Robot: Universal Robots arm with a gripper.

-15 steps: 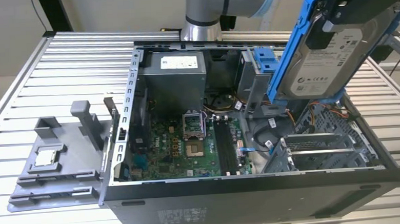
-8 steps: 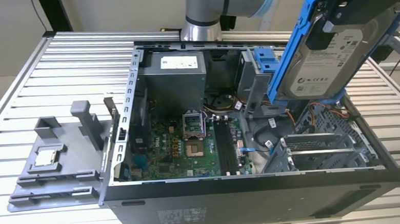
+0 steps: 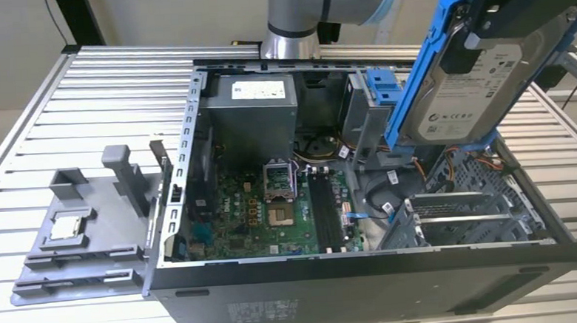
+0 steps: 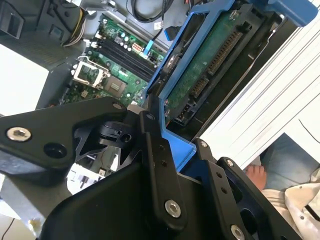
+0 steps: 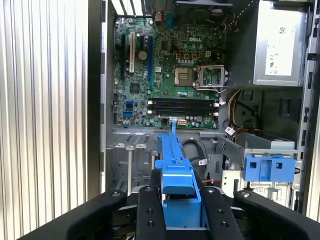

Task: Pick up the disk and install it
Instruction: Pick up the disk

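The disk [image 3: 467, 85] is a silver-grey drive with a white label in a bright blue bracket. It hangs tilted, nearly on edge, above the open computer case [image 3: 374, 283], at the exterior view's right. My gripper [image 3: 522, 5] is shut on its upper end. In the second wrist view the disk's green circuit-board underside [image 4: 210, 55] faces the camera, and the gripper [image 4: 187, 167] clamps the blue frame. In the first wrist view the disk's blue edge [image 5: 175, 167] sits between the black fingers [image 5: 150, 210], over the metal drive bay [image 5: 135, 165] and below the motherboard [image 5: 170, 75].
The case lies open on a slatted metal table [image 3: 68, 99]. Inside are the motherboard [image 3: 270, 199], a grey power supply [image 3: 251, 108], cables and a small blue latch [image 5: 270, 167]. A grey fixture [image 3: 85, 231] holding a small square chip [image 3: 67, 226] stands at the exterior view's left.
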